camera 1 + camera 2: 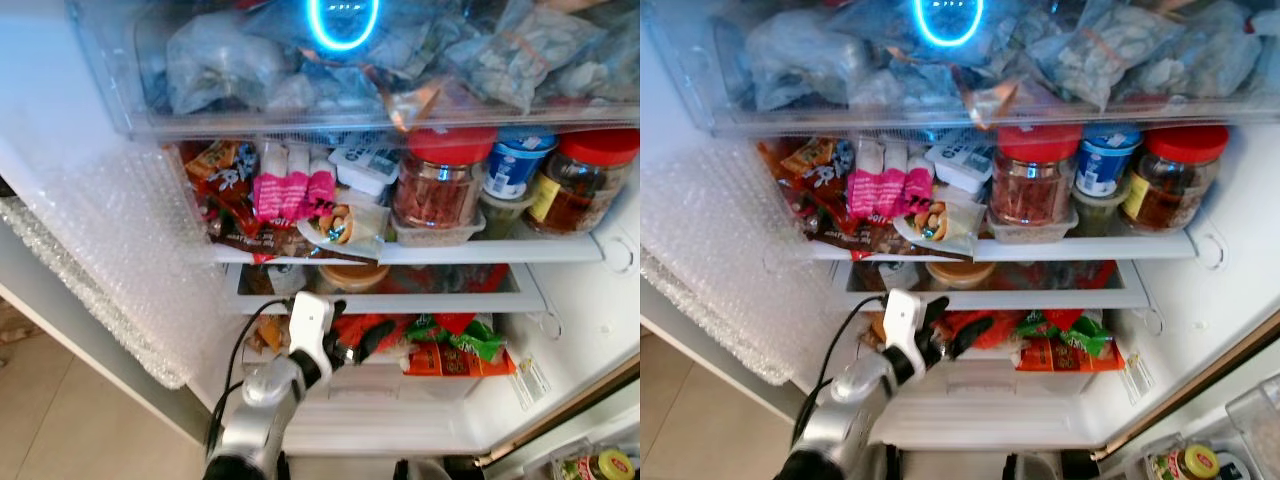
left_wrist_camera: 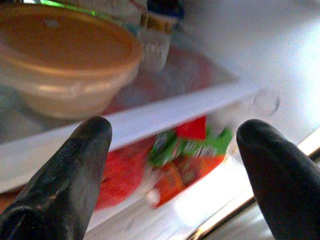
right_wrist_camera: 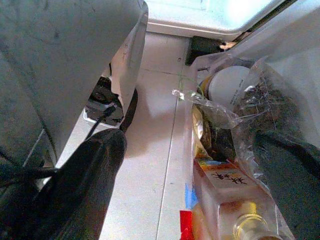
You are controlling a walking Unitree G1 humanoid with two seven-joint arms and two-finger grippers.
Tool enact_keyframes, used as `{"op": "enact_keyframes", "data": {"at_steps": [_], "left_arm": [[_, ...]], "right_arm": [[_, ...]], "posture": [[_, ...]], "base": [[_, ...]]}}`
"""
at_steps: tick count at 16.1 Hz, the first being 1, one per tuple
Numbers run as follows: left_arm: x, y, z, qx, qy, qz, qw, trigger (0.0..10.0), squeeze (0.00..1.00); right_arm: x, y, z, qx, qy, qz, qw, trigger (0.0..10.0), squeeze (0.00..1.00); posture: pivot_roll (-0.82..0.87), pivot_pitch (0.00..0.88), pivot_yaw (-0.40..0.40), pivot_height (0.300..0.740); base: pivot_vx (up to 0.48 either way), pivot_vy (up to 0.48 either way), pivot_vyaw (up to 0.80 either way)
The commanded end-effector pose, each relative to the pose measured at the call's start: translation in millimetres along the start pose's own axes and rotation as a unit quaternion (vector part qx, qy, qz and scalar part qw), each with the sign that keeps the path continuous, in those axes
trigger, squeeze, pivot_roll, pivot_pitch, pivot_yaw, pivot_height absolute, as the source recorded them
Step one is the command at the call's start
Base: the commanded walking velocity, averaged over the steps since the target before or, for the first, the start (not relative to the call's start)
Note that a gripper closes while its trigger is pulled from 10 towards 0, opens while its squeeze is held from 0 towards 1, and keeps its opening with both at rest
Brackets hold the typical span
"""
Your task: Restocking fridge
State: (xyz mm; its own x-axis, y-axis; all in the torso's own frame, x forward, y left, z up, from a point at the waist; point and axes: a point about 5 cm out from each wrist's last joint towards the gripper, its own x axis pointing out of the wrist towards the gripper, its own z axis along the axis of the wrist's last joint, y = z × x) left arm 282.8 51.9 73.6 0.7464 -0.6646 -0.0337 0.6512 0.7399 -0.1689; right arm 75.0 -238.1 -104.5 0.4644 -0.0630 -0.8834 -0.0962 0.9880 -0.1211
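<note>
Head cams look into the open fridge point(image 1: 600, 330): a clear top drawer point(image 1: 130, 100) packed w/ plastic bags, then a shelf point(image 1: 420, 250) w/ red-lidded jars point(image 1: 438, 180), a blue-lidded tub point(image 1: 515, 165), a pink packet point(image 1: 290, 195) and other snack packs, a thinner shelf below it, and at the bottom a compartment w/ red, orange and green packets point(image 1: 450, 350). Bubble wrap point(image 1: 120, 270) lines the fridge's left side. The left gripper point(image 1: 365, 340) reaches up from below to the front of that bottom compartment, just under the thin shelf, long black fingers pointing right and into the fridge, long axis roughly level. Left wrist cam gives what the head cams don't: the fingers point(image 2: 75, 170) stand wide apart w/ nothing between them, and past them a round tub w/ an orange-brown lid point(image 2: 65, 55) sits on the thin shelf, the red and green packets lower down, blurred. Right wrist cam sees a separate spot: pale floor point(image 3: 150, 165), the robot's own body on one side, and a clear fridge-door bin point(image 3: 240, 115) holding a square clear bottle w/ a gold cap point(image 3: 230, 200) and a plastic bag of dark leafy stuff. Two black fingers show there; the right gripper is wide open.
</note>
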Motion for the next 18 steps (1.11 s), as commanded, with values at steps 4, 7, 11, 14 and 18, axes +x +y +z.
{"op": "enact_keyframes", "data": {"at_steps": [4, 7, 11, 14, 18], "left_arm": [[-33.1, 7.3, 12, 0.163, 0.014, 0.070, 0.984, 10.0, 0.00], [-59.9, 24.5, 11, 0.216, 0.029, 0.159, 0.963, 10.0, 0.00], [-72.8, 27.2, 5, 0.182, 0.044, 0.212, 0.959, 10.0, 0.00], [-78.6, 29.1, 3, 0.185, 0.052, 0.226, 0.955, 10.0, 0.00], [-93.7, 37.3, -13, 0.116, 0.124, 0.240, 0.956, 10.0, 0.00]], "right_arm": [[-3.8, 6.3, -15, 0.010, 0.024, 0.010, 1.000, 10.0, 0.00], [-4.5, 6.8, -17, 0.017, 0.026, 0.007, 0.999, 10.0, 0.00], [-4.7, 7.2, -18, 0.018, 0.027, 0.008, 0.999, 10.0, 0.00], [-4.8, 5.8, -17, 0.019, 0.024, 0.008, 1.000, 10.0, 0.00], [-5.5, 6.4, -19, 0.014, 0.029, 0.011, 0.999, 10.0, 0.00]], "posture": [[0.00, 0.034, 0.049, 0.640], [0.00, 0.021, 0.052, 0.640], [0.01, 0.016, 0.050, 0.640], [0.03, 0.041, 0.043, 0.640], [0.04, 0.059, 0.040, 0.640]], "base": [[0.000, 0.000, 0.00], [0.000, 0.000, 0.00], [0.000, 0.000, 0.00], [0.000, 0.000, 0.00], [0.000, 0.000, 0.00]]}}
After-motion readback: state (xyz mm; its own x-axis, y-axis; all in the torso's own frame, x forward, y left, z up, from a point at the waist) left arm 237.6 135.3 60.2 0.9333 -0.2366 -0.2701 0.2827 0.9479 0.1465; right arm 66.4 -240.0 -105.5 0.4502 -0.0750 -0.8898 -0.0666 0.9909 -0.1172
